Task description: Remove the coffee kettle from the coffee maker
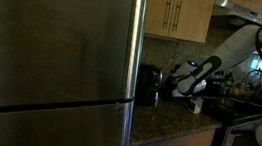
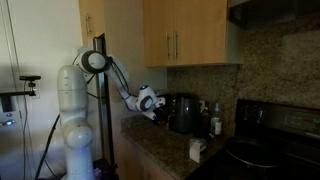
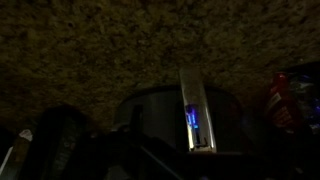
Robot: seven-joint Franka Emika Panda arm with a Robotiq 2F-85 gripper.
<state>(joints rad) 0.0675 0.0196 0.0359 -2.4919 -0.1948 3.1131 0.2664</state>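
The black coffee maker (image 1: 148, 83) stands on the granite counter against the backsplash, and also shows in an exterior view (image 2: 183, 110). Its dark coffee kettle (image 2: 184, 120) sits inside it. My gripper (image 1: 177, 85) hovers beside the machine, a short way off and not touching it; it also shows in an exterior view (image 2: 152, 104). It looks open and holds nothing. The wrist view is dark: the coffee maker's top (image 3: 170, 108) with a metal strip and blue light (image 3: 193, 120) lies straight ahead.
A large steel fridge (image 1: 52, 63) fills the near side. Wooden cabinets (image 2: 185, 35) hang above the counter. A small white container (image 2: 197, 149) sits on the granite counter (image 2: 160, 150). A stove (image 2: 265, 150) is past the coffee maker. A red packet (image 3: 285, 100) is nearby.
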